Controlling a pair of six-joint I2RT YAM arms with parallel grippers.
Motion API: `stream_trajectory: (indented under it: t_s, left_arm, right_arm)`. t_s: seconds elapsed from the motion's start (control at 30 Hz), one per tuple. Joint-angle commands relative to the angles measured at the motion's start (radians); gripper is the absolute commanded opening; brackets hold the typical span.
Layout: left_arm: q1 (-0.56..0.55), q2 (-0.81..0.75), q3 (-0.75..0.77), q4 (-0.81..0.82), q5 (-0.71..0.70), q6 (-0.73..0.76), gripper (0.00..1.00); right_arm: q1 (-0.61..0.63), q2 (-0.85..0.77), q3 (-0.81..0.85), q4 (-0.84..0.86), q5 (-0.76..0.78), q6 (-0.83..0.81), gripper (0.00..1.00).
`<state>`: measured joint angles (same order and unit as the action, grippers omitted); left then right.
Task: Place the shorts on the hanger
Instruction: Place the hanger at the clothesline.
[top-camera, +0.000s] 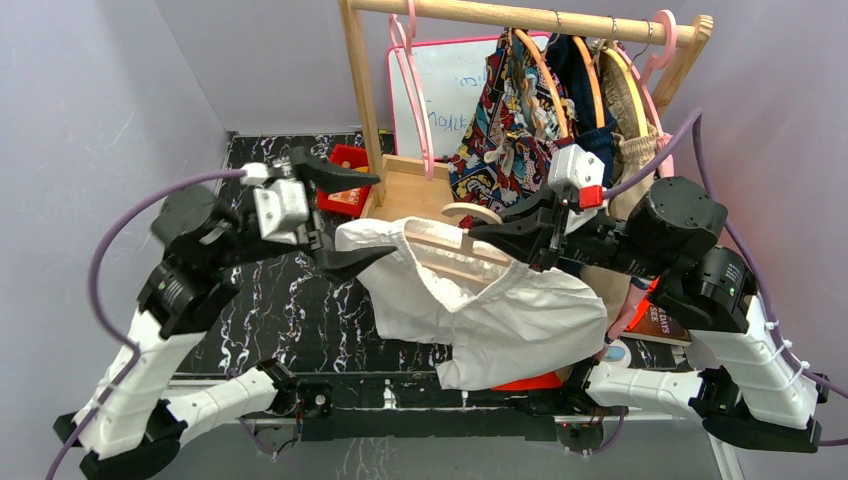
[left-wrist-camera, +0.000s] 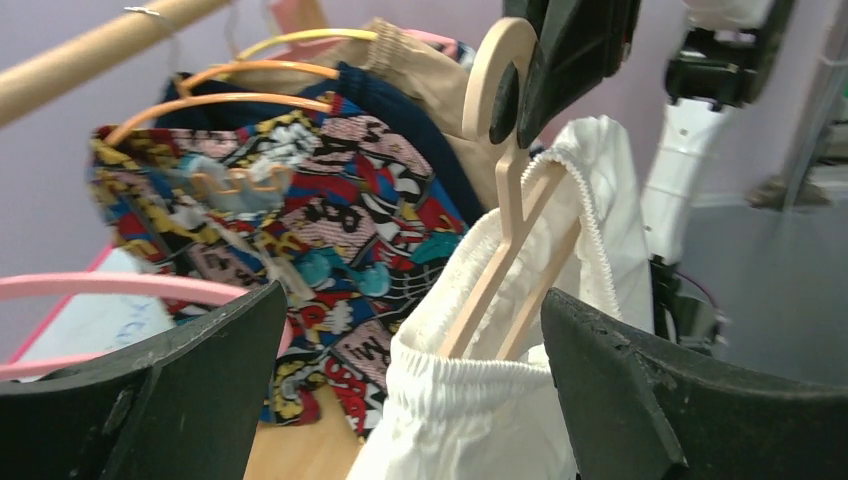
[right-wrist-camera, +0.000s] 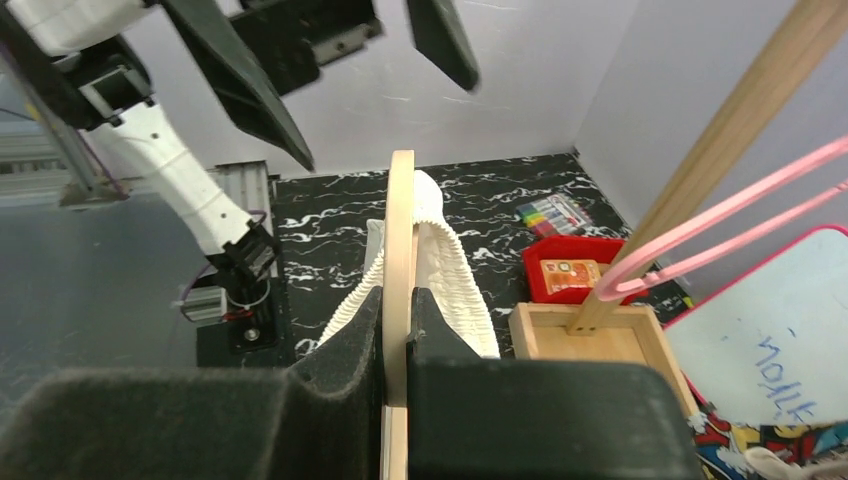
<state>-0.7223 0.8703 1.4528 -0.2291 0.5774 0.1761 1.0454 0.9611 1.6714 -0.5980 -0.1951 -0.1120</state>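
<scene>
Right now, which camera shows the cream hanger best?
The left wrist view: the hanger shows its hook, neck and both arms running into the waistband of the shorts. The top view shows only part of it; the right wrist view sees it edge-on, pinched in the right gripper.

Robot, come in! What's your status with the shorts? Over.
Left hand open beside shorts. Right hand shut on hanger. Shorts' waistband around hanger. Comic-print garment on rail beyond.
</scene>
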Motion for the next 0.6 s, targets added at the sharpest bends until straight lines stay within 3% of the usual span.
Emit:
stream_trajectory:
  t_s: [0.0, 0.23, 0.57]
  left_arm:
    - [-0.006, 0.081, 0.088, 0.001, 0.282, -0.010, 0.98]
    - [-0.023, 0.213, 0.132, 0.010, 0.450, -0.088, 0.87]
    - [-0.063, 0.288, 0.089, 0.007, 0.495, -0.176, 0.76]
  right_arm:
    - [0.000, -0.023, 0.021, 0.075, -0.110, 0.023, 0.00]
    - [0.000, -0.030, -0.020, 0.110, -0.147, 0.029, 0.00]
    - [0.000, -0.030, -0.059, 0.176, -0.158, 0.017, 0.00]
